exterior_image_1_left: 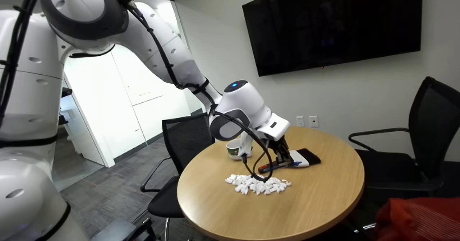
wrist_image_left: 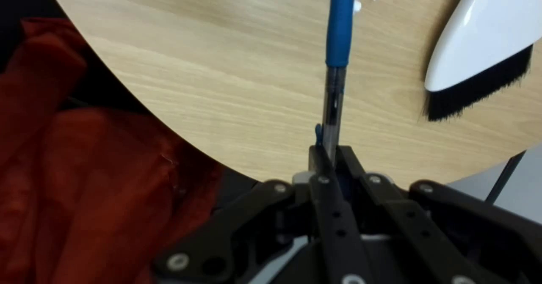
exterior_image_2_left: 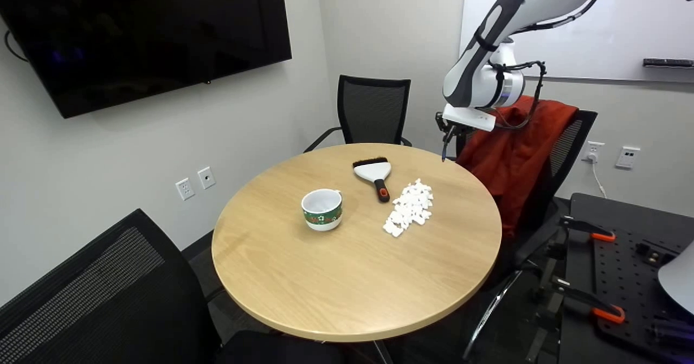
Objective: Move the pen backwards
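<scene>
- Pen (wrist_image_left: 336,68), a slim straight stick with a blue section and a clear plastic barrel, sits in the black, jointed end effector (wrist_image_left: 333,159), whose fingers pinch it.
- It appears to be held off the round, pale wood-toned surface (exterior_image_2_left: 325,282), by the rim in an exterior view; whether its tip touches cannot be told.
- The step in hand is probably the carry: grasp made, release not yet done.
- The next move likely calls for a steady shift backwards, then lowering and letting go; which direction counts as backwards the pictures do not settle.
- Inside the barrel runs a dark core; the far blue end leaves the wrist view.
</scene>
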